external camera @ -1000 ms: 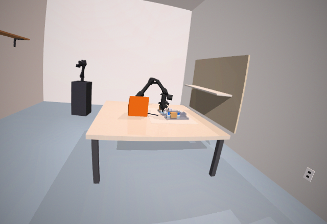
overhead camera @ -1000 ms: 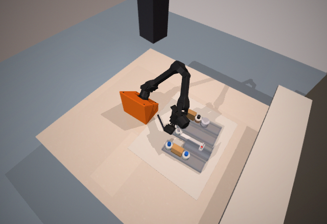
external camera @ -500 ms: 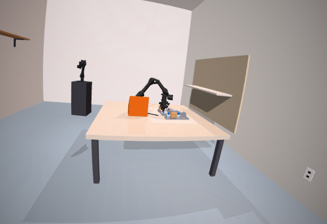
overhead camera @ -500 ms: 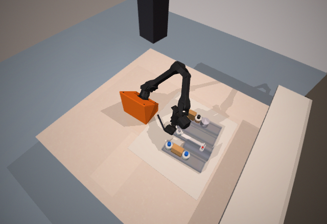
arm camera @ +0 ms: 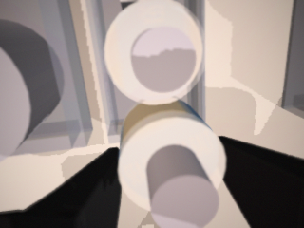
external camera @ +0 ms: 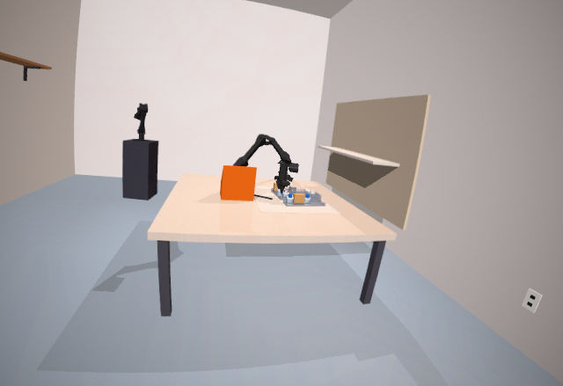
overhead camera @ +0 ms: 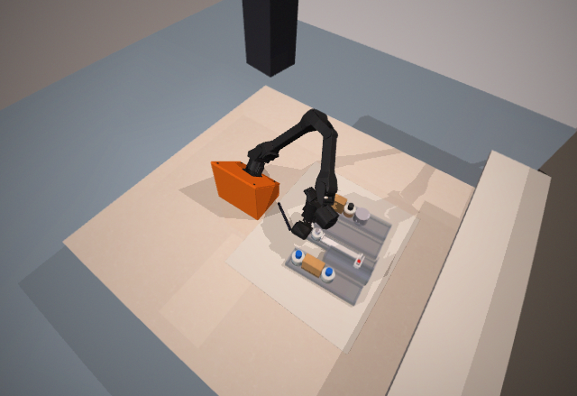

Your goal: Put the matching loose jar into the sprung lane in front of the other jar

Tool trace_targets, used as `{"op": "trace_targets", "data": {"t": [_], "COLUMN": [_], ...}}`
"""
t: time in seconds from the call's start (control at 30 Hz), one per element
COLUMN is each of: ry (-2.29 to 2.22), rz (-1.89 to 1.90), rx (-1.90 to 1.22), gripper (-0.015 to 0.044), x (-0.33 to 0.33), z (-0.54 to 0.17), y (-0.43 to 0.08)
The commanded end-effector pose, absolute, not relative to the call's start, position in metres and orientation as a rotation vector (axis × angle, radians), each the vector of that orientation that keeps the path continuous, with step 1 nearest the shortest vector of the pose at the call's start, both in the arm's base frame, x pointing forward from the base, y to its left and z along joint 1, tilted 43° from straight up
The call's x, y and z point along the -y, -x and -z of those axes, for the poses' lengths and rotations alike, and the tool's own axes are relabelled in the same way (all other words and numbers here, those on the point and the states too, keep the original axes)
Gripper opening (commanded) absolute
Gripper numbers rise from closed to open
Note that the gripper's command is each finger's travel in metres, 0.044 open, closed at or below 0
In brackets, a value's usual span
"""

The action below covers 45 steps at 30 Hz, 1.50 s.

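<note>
Grasping the pale-capped jar (arm camera: 173,163) in the end effector (overhead camera: 306,230) (external camera: 281,191) (arm camera: 166,151), at or nearly against the lane jar (overhead camera: 317,233) (arm camera: 154,52) just ahead. Likely starting the push-back; next, press slowly forward, lower behind the front stop, then release.

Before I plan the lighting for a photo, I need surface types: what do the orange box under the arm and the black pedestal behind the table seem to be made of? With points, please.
Orange angular box (overhead camera: 235,196) (external camera: 237,183): probably painted metal or plastic, matte; flat, even colour, crisp edges, small dark fastener-like dots on top.
Black rectangular pedestal (overhead camera: 270,28) (external camera: 140,169): material unclear, perhaps painted wood or metal; dull finish, no grain or bright highlight.
</note>
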<state>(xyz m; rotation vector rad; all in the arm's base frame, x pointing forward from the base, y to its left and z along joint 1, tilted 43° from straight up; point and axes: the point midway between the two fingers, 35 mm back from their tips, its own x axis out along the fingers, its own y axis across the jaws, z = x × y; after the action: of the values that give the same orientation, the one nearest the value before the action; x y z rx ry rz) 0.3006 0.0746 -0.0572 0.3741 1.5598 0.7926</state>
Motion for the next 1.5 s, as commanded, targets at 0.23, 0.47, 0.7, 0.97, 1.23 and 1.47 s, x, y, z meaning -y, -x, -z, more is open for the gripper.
{"op": "trace_targets", "data": {"t": [0.23, 0.47, 0.7, 0.97, 1.23, 1.47], "ry": [-0.377, -0.377, -0.377, -0.377, -0.377, -0.377], "rz": [-0.797, -0.797, -0.797, -0.797, -0.797, -0.797], "rx": [-1.534, -1.534, -1.534, -1.533, -1.533, -1.533], "gripper": [0.0, 0.0, 0.0, 0.0, 0.0, 0.0], "x": [-0.076, -0.077, -0.078, -0.078, -0.079, -0.079], "z": [0.053, 0.053, 0.052, 0.051, 0.049, 0.049], "y": [-0.312, -0.315, -0.318, -0.321, -0.324, -0.326]}}
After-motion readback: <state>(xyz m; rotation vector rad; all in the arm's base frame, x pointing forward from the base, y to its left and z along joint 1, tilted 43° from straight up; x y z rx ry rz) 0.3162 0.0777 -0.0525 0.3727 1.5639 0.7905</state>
